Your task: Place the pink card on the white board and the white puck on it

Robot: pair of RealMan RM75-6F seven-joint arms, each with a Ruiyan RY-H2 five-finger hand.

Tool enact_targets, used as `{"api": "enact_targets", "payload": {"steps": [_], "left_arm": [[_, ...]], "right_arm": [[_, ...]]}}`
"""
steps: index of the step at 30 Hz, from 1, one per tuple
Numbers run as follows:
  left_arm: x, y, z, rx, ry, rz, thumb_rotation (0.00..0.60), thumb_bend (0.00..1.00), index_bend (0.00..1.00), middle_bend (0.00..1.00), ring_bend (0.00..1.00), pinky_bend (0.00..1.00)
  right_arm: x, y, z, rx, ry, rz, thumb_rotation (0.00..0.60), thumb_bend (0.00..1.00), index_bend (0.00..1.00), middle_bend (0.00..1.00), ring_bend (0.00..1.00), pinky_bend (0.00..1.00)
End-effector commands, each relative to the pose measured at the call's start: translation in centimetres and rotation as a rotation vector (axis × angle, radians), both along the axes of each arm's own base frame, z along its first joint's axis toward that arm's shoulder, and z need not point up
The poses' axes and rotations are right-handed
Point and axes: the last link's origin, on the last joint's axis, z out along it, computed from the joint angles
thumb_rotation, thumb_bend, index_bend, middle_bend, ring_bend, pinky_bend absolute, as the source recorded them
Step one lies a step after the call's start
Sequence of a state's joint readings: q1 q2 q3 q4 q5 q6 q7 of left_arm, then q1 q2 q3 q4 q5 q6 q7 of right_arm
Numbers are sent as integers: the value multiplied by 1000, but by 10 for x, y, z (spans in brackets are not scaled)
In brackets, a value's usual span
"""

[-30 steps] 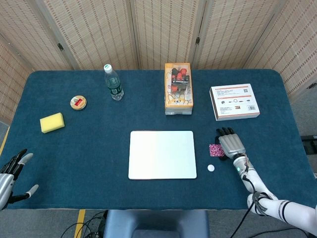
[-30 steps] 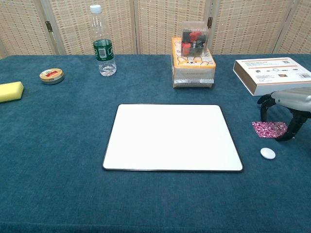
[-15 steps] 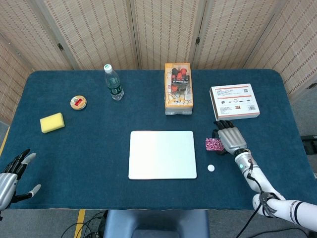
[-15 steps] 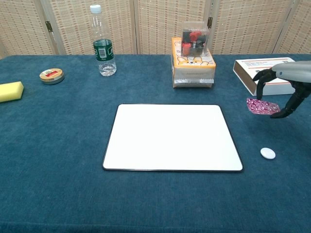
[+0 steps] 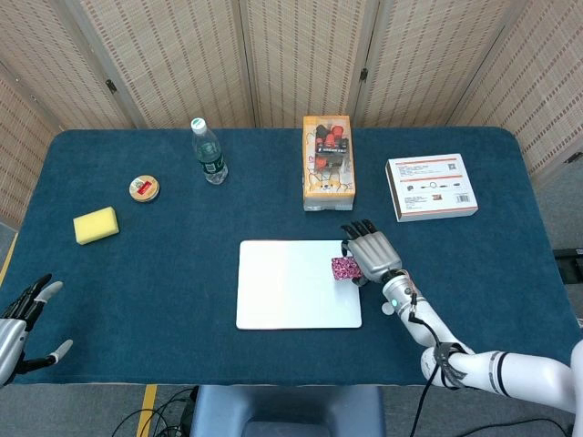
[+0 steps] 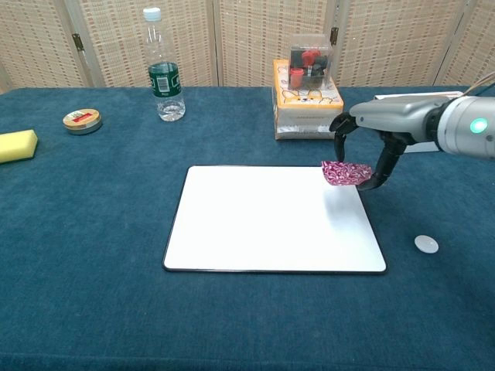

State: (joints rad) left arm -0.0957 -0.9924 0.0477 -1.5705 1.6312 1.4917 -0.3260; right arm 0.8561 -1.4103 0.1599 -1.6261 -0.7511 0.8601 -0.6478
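R hand (image 5: 371, 252) holds pink card (image 5: 345, 269) at its left side, over white board (image 5: 298, 283) right edge. White puck (image 5: 387, 309) just behind hand, on table.

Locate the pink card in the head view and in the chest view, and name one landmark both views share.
Head view: the pink card is right of centre, held by the right hand over the right edge of the white board.
Chest view: the card is right of centre, held above the board's far right corner.
Shared landmark: the orange box behind the board.
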Motion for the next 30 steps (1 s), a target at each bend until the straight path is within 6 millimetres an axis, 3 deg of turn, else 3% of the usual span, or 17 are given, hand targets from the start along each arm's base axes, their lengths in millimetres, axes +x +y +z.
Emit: {"api": "enact_targets", "payload": {"steps": [1,10,16,21,27,30], "left_arm": [[-1,-3,3,1,-13,-4,600,293,1,11,90,216],[-5,-5,9,9,-34,-3,600,294,1,12,90,216],[-7,-2,11,16,-29,5,600,294,1,12,90,216],[-8,0,9,16,-18,10,600,294,1,12,90,216],[-7,2,5,12,4,16,600,294,0,12,90,216],[-6,3,2,13,17,18,600,294,0,12,90,216]], "right_arm": [[15,-2,-16,20,22,6,600,120,415,67,0,0],[24,-5,-37,34,58,11,600,120,336,57,0,0],[22,-6,-36,47,87,7,600,86,31,13,0,0],[19,0,-21,30,71,12,600,78,0,5,0,0],[8,14,13,10,33,10,600,77,0,5,0,0],[-7,26,32,1,23,10,600,77,63,10,0,0]]}}
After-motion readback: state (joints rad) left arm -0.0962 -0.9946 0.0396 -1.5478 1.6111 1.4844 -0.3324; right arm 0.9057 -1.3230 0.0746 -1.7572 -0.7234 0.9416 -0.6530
